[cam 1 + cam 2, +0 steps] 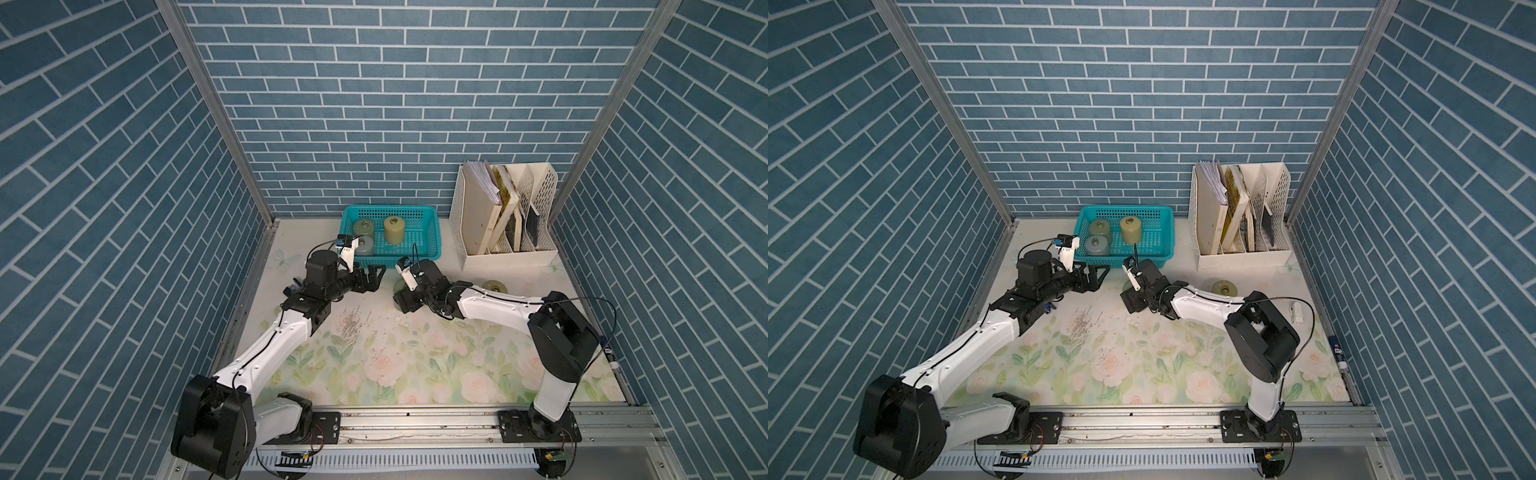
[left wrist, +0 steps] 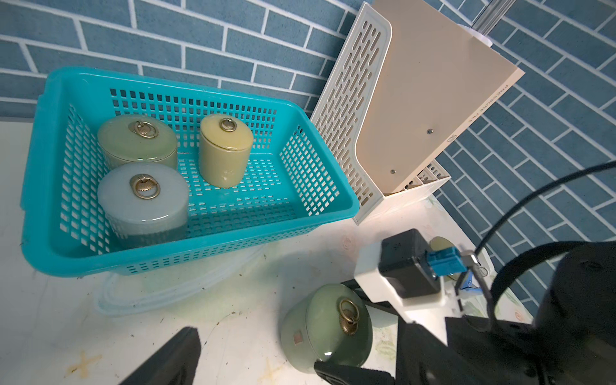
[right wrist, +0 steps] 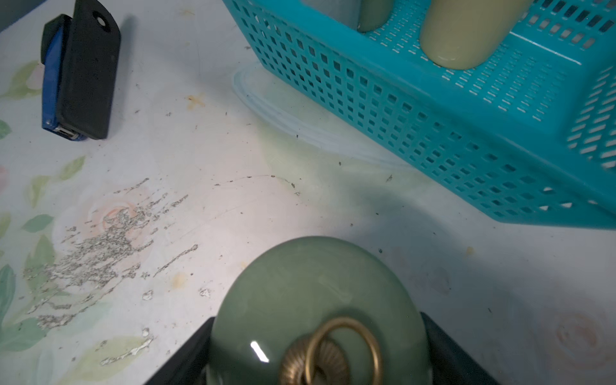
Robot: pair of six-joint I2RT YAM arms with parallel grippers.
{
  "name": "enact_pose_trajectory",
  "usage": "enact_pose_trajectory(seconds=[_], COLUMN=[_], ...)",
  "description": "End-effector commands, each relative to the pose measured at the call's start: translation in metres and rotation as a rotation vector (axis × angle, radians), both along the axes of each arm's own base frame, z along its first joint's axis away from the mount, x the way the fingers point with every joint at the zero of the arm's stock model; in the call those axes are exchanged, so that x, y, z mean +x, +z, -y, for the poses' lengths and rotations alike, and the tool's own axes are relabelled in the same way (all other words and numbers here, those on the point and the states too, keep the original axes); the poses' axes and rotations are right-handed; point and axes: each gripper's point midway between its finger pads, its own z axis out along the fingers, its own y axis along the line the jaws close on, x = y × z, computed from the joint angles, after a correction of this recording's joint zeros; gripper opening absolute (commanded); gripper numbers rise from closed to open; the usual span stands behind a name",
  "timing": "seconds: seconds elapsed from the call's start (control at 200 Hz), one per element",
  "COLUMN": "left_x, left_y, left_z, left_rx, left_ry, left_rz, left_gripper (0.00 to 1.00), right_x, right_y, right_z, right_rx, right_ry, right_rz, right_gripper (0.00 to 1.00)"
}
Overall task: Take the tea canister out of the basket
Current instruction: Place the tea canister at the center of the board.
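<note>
Tea canister [image 2: 325,328], jade green with a brass ring on its lid, is seen clamped between the fingers of the right gripper [image 3: 316,318]. It is held tilted, outside the teal basket [image 2: 200,256] and just in front of the basket's near wall, low over the floral table [image 1: 415,353]. Whether it touches the table cannot be told.

Three lidded canisters are left standing upright inside the basket: a pale green canister [image 2: 138,140] at the back, a grey-white canister [image 2: 143,200] touching it in front, and a taller yellow canister [image 2: 225,150] set apart from both.

The left gripper [image 1: 371,277] is held near the basket's front corner with its fingers apart and nothing between them.

Another green canister [image 1: 493,286] is seen on the table before the cream file rack [image 1: 511,253].
</note>
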Motion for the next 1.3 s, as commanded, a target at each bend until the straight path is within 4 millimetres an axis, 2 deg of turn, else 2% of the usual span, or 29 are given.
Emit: enact_pose_trajectory(seconds=[0.0, 0.16, 0.21, 0.285, 0.33, 0.43, 0.565, 0.71, 0.93, 1.045, 1.11, 1.17, 1.27, 1.295], left_x=[0.003, 0.006, 0.007, 0.007, 0.007, 0.008, 0.010, 0.012, 0.015, 0.024, 0.034, 0.047, 0.069, 0.074], left_y=[0.000, -0.001, -0.002, -0.003, -0.003, -0.004, -0.005, 0.000, 0.007, 0.024, 0.036, 0.048, 0.054, 0.054], left_z=[0.002, 0.003, 0.003, 0.003, 0.003, 0.002, 0.003, 0.003, 0.001, -0.003, -0.010, -0.018, -0.026, -0.027], left_rx=[0.006, 0.011, 0.012, 0.016, 0.017, 0.020, 0.025, 0.023, 0.020, 0.015, 0.020, 0.016, 0.016, 0.023], left_ry=[-0.004, -0.006, -0.007, -0.008, -0.005, -0.001, -0.003, 0.002, 0.022, 0.054, 0.089, 0.121, 0.158, 0.165], left_rz=[0.014, 0.013, 0.011, 0.011, 0.010, 0.009, 0.004, 0.016, 0.033, 0.054, 0.070, 0.078, 0.070, 0.067], left_gripper=[1.00, 1.00, 1.00, 1.00, 1.00, 1.00, 1.00, 1.00, 1.00, 1.00, 1.00, 1.00, 1.00, 1.00], right_x=[0.017, 0.017, 0.016, 0.016, 0.015, 0.015, 0.014, 0.015, 0.017, 0.021, 0.032, 0.046, 0.078, 0.086], right_y=[0.031, 0.028, 0.026, 0.023, 0.021, 0.017, 0.013, 0.016, 0.032, 0.066, 0.095, 0.112, 0.128, 0.126], right_z=[-0.018, -0.016, -0.016, -0.015, -0.014, -0.014, -0.013, -0.013, -0.014, -0.013, -0.010, -0.008, -0.007, -0.008], right_rx=[0.097, 0.090, 0.086, 0.077, 0.072, 0.066, 0.061, 0.064, 0.085, 0.136, 0.177, 0.202, 0.202, 0.192], right_ry=[-0.036, -0.046, -0.044, -0.045, -0.046, -0.049, -0.051, -0.053, -0.053, -0.051, -0.061, -0.066, -0.077, -0.082], right_rz=[0.058, 0.050, 0.045, 0.038, 0.033, 0.025, 0.015, 0.021, 0.045, 0.110, 0.153, 0.168, 0.176, 0.171], right_gripper=[0.00, 0.00, 0.12, 0.39, 0.49, 0.66, 0.78, 0.98, 1.00, 1.00, 1.00, 0.99, 0.98, 0.98])
